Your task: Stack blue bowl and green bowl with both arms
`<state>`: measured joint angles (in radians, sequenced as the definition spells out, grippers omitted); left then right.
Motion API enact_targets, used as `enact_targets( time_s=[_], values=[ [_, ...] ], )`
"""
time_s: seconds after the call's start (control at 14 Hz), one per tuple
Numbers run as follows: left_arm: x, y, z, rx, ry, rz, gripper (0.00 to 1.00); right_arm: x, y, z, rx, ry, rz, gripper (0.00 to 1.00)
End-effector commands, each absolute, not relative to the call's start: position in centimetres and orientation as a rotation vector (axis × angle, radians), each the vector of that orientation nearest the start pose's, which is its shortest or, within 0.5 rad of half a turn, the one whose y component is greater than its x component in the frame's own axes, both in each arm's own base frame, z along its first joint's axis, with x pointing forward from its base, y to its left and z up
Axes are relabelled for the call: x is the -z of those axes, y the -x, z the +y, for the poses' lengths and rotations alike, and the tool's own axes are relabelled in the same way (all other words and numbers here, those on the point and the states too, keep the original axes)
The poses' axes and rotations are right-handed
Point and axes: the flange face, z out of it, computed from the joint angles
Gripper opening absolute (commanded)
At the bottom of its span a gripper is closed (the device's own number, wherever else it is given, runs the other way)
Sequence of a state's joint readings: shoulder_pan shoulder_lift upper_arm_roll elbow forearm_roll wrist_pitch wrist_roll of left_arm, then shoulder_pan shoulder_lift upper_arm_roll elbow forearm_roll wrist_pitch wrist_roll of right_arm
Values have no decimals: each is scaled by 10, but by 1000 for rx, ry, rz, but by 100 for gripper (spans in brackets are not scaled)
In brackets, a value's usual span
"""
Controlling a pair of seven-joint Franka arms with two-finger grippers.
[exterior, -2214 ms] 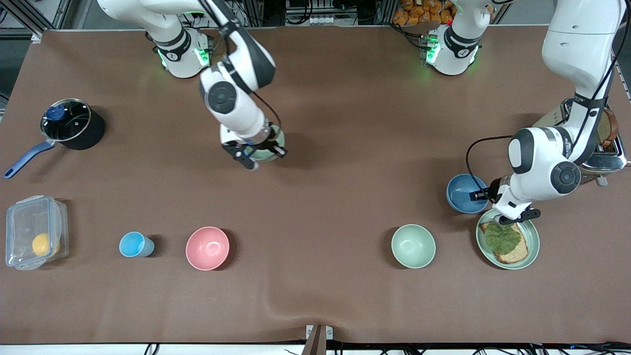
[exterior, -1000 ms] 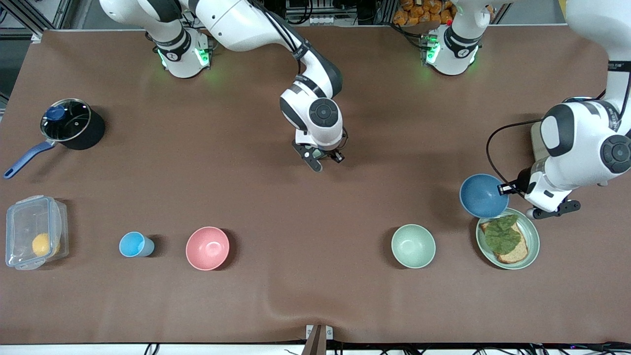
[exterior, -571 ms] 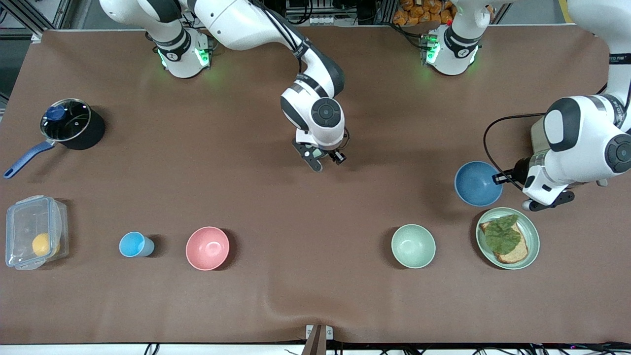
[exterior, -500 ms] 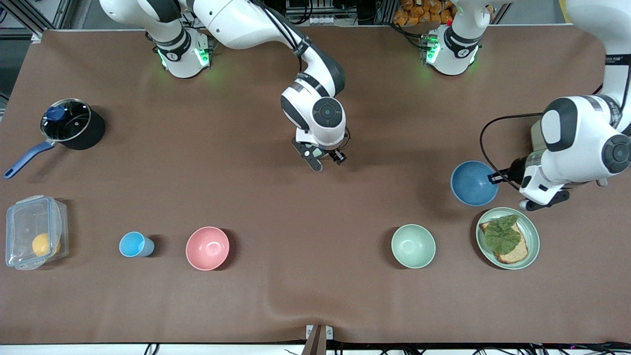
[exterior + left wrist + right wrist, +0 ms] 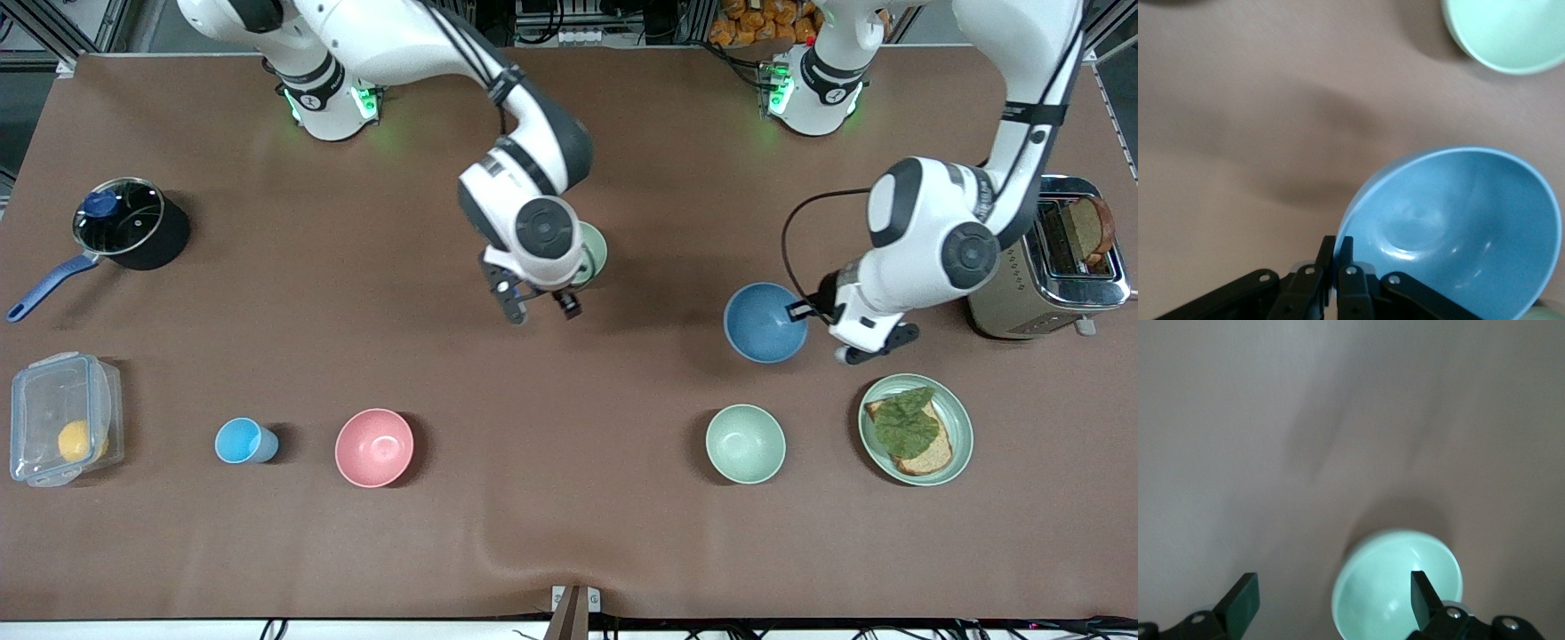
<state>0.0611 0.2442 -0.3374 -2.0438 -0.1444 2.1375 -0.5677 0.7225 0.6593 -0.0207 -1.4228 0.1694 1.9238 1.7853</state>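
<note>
The left gripper [image 5: 798, 310] is up in the air over the brown table cover [image 5: 622, 533], its fingers pinched tight on the rim of the round matte medium-blue bowl [image 5: 765, 322]. The left wrist view shows it plainly: both black fingers [image 5: 1336, 267] squeezed together on the bowl's edge, the bowl hanging tilted off them.

Over to the right gripper [image 5: 540, 307], and its jaws stand wide apart with nothing between them. It hangs above bare table just beside the round matte pale sage-green bowl [image 5: 591, 253], which sits on the cover near the middle of the table, partly hidden under the arm's wrist. In the right wrist view that bowl [image 5: 1398, 587] rests upright on the table below the spread fingers, touched by neither.

So where does the job stand? The green bowl looks placed and let go; the blue bowl is lifted but well apart from it, toward the left arm's end. Left to do, by my reading: carry the blue bowl across, line it up over the green one, lower it in and release.

Mind the lookalike: a mintier green bowl [image 5: 745, 443] sits nearer the camera, beside the green plate of bread and lettuce [image 5: 916, 429].
</note>
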Motion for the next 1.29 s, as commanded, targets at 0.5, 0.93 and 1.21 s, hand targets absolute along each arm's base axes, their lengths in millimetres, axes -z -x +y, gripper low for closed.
enact_targets(
  time_s=[0.5, 0.93, 1.21],
  values=[
    [-331, -470, -315, -346, 3155, -730, 0, -215, -456, 354, -266, 2362, 1810, 100],
    [-308, -428, -384, -317, 3125, -768, 0, -193, -420, 357, -390, 2200, 1819, 100],
    [-289, -406, -412, -310, 3094, -765, 0, -184, -400, 362, -441, 2164, 1755, 100]
  ],
)
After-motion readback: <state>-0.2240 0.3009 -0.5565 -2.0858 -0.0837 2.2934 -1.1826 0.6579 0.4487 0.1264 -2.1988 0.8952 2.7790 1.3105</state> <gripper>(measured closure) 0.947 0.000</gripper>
